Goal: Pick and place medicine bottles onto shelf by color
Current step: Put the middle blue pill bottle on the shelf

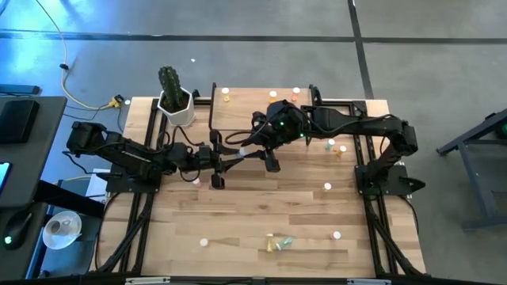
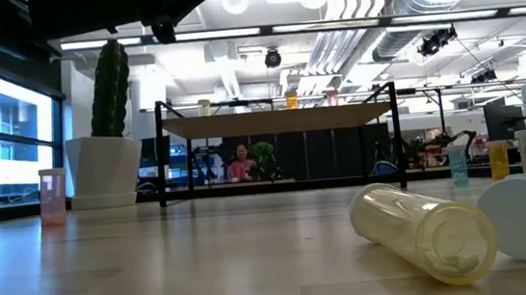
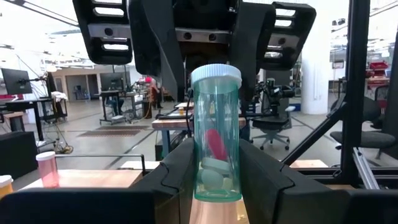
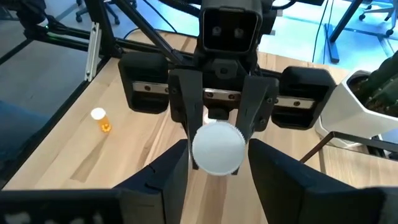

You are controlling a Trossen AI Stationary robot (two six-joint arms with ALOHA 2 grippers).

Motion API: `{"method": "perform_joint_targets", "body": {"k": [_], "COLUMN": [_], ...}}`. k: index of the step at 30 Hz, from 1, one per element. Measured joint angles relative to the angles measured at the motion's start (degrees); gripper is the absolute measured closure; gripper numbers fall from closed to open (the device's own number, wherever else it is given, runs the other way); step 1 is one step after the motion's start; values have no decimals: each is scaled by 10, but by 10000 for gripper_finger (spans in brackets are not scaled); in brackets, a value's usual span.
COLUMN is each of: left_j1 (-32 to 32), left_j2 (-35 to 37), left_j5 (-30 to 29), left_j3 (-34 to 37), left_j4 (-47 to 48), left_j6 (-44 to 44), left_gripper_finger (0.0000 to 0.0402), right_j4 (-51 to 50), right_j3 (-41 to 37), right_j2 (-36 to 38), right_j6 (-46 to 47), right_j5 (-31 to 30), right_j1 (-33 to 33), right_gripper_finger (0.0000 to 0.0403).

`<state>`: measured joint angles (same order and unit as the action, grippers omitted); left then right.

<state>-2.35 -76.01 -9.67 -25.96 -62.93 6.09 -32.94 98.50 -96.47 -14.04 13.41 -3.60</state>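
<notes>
One camera hangs overhead, looking straight down on the whole light wood-plank desk [image 1: 238, 214]. Another sits at desk height, facing level across to the low light-wood shelf on black legs [image 2: 275, 120] and the room behind. Each wrist camera looks closely along its own fingers; both share one white-capped green-tinted bottle [image 3: 216, 134].

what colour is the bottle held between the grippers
Clear green bottle with a white cap, best in left wrist view.
</notes>
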Motion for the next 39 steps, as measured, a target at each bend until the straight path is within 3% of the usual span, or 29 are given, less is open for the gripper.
{"method": "perform_joint_targets", "body": {"k": [13, 25, 32, 39], "left_j1": [0, 0, 0, 0], "left_j2": [0, 0, 1, 1], "left_j5": [-16, -41, -56, -163], "left_j3": [0, 0, 0, 0], "left_j4": [1, 1, 14, 67], "left_j6": [0, 12, 19, 4], "left_gripper_finger": [309, 307, 252, 188], "right_j4": [2, 2, 2, 2], "right_j3": [0, 0, 0, 0], "right_j2": [0, 0, 0, 0], "right_j6": [0, 1, 11, 11], "right_j5": [0, -23, -26, -48], "right_j1": [0, -3, -14, -39], "right_gripper_finger": [303, 300, 300, 300]}}
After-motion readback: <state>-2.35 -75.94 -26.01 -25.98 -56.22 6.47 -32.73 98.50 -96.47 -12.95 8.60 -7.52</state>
